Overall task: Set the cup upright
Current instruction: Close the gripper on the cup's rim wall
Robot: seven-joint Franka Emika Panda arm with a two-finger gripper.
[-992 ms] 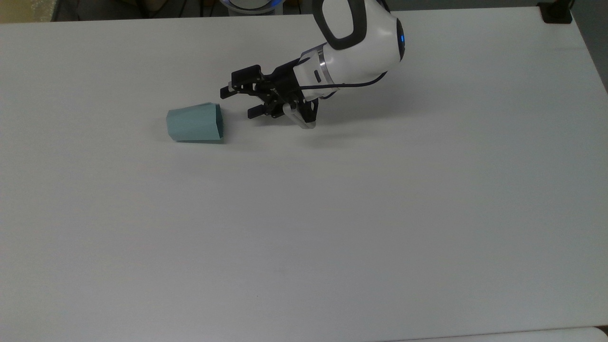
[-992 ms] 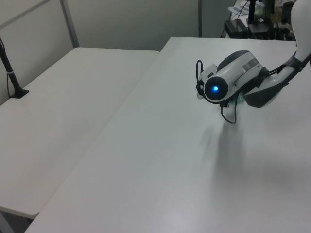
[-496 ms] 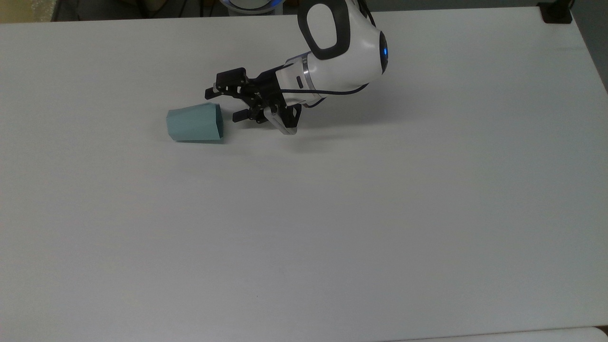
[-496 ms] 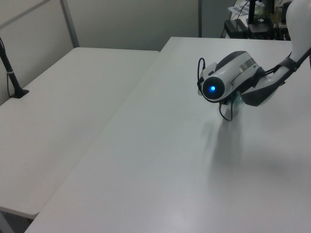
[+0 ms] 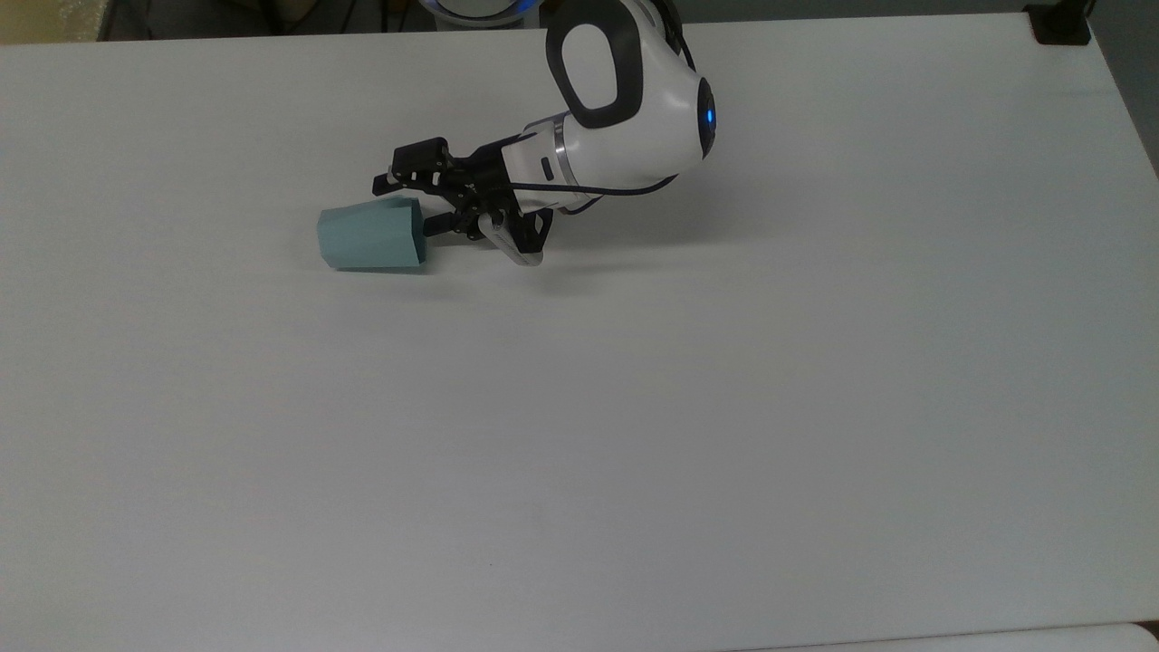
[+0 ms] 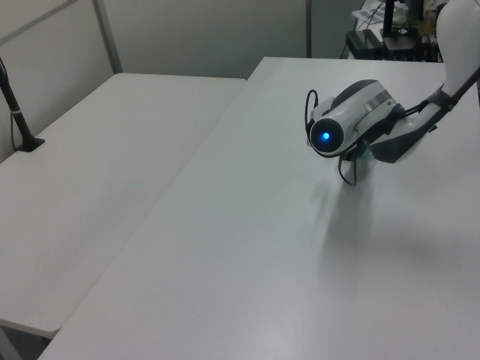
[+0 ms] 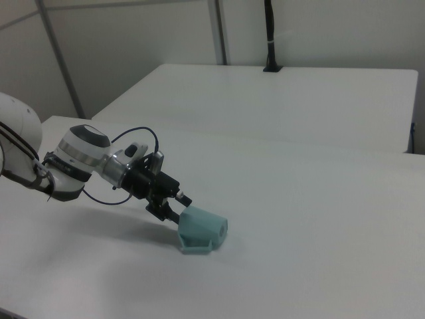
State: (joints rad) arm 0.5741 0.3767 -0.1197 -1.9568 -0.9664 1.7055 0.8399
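The pale teal cup [image 5: 369, 235] lies on its side on the white table [image 5: 724, 407], with its wide rim toward the top view's right. My gripper [image 5: 405, 206] is open and reaches in low from the right, its fingertips at the rim. One finger [image 5: 387, 184] lies along the cup's far side and the other sits at the mouth. I cannot tell whether they touch it. In the right view the cup [image 7: 203, 231] has the gripper [image 7: 177, 207] right at its open end. The left view has a sliver of the cup [image 6: 366, 155] behind the arm [image 6: 352, 120].
A second white table [image 6: 112, 150] stands beside this one, also in the right view [image 7: 299, 100]. A black post [image 6: 16, 109] rises from it. A black object [image 5: 1059, 23] sits at the top view's far right corner. Wide bare tabletop lies around the cup.
The arm has moved toward the top view's left, bringing the open gripper from a short gap away up to the cup's rim. The cup has not moved.
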